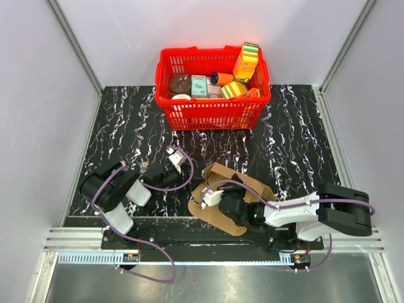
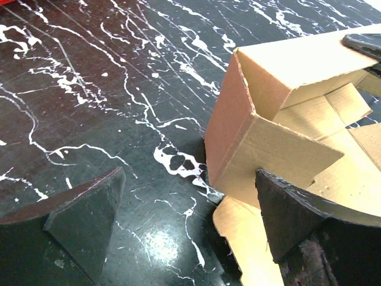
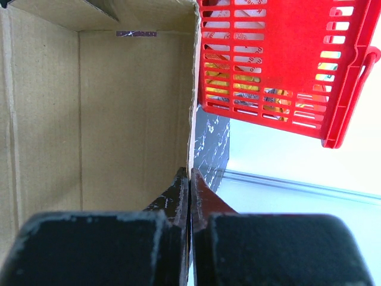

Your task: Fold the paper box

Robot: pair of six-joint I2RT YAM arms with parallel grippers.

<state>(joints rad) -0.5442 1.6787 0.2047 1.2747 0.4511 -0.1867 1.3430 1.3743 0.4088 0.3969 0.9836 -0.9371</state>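
A red basket [image 1: 211, 115] stands at the far edge of a black, white-veined table [image 1: 297, 145], filled with colourful packages (a yellow-and-green box [image 1: 245, 62] rises above its right rim).

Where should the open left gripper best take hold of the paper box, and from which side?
Probably the upright wall of the paper box nearest the left gripper, by its free top edge, coming from the left: it stands thin and exposed, while the right gripper pinches another wall.
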